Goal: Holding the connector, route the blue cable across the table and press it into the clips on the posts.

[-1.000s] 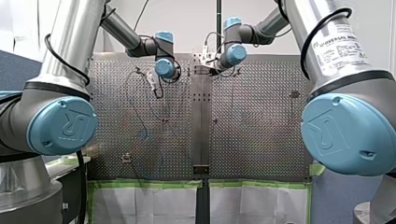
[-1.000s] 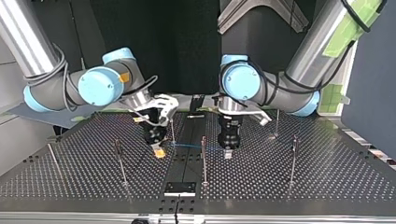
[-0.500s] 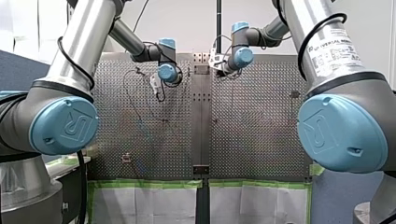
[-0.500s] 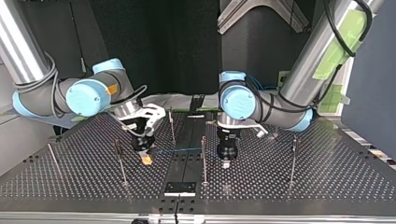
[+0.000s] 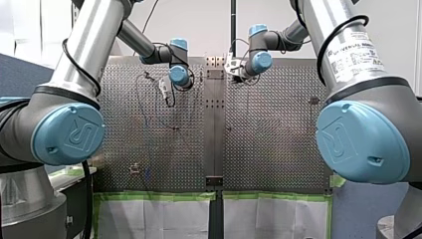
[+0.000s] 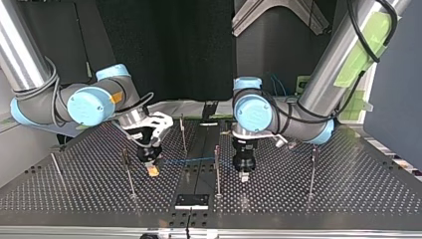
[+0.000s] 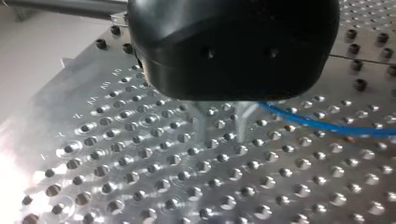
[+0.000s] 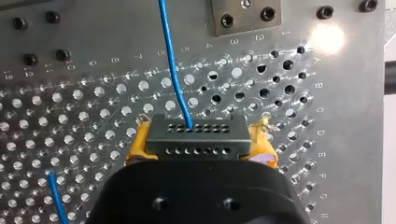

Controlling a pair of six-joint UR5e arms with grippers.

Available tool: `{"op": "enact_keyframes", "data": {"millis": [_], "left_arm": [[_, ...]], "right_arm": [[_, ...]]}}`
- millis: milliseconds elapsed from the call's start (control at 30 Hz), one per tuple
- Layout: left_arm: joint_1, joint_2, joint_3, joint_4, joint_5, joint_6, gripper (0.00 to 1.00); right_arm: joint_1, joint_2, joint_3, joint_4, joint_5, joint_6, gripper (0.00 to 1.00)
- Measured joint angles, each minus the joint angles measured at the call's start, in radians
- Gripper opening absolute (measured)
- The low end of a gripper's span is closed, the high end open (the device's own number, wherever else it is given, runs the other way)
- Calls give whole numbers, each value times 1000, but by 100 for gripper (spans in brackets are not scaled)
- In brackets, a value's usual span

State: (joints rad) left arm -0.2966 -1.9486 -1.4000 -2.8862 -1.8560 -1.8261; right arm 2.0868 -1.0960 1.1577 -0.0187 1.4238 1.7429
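The right hand [image 6: 152, 168], at the top view's left, clamps the black connector [image 8: 197, 137] between yellow pads, low over the perforated tabletop [image 6: 323, 199]. The blue cable [image 6: 191, 160] runs right from it, past a post [image 6: 217, 169], to the left hand [image 7: 222, 128], whose metal fingers [image 7: 200, 126] stand narrowly apart.

Robotics lab: perforated metal table [image 6: 348, 189], clip posts [image 6: 312, 169], green-taped paper sheeting [image 5: 159, 219].

Shiny perf. metal table [image 8: 70, 93], matt blk plastic connector [image 8: 196, 137], glossy blue cable [image 8: 170, 56], thin metal posts [image 6: 217, 169]
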Motion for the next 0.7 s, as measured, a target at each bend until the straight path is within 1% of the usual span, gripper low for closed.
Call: {"op": "enact_keyframes", "data": {"millis": [33,67,367,500,700], "left_arm": [[0,0,0,-8,-2,2,95],[-1,0,0,-14,-3,6,100],[-3,4,-2,-85,-8,19,100],[-8,30,-24,-122,-20,19,100],[-20,80,-72,-123,-16,15,100]], "right_arm": [[0,0,0,0,0,0,0],[1,0,0,1,0,0,0],[6,0,0,5,0,0,0],[6,0,0,6,0,0,0],[8,-2,0,9,-1,0,0]]}}
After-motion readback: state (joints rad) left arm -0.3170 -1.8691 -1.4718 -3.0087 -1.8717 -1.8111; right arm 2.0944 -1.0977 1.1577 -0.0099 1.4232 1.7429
